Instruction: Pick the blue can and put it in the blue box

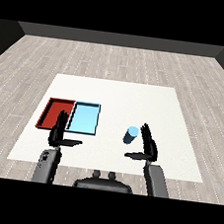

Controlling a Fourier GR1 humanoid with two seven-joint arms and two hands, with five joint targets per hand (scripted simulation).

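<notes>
A light blue can (130,135) stands upright on the white table (120,97), right of centre. My right hand (149,144) is just to its right and slightly nearer me, fingers straight and thumb stretched toward the left, apart from the can. The light blue tray (84,117) lies left of the can with nothing in it. My left hand (59,131) hovers open over the near edge where the red tray (56,112) and the blue tray meet, hiding part of the red tray.
The red tray lies flush against the blue tray's left side. The table's front edge runs just behind my forearms. Wooden floor surrounds the table.
</notes>
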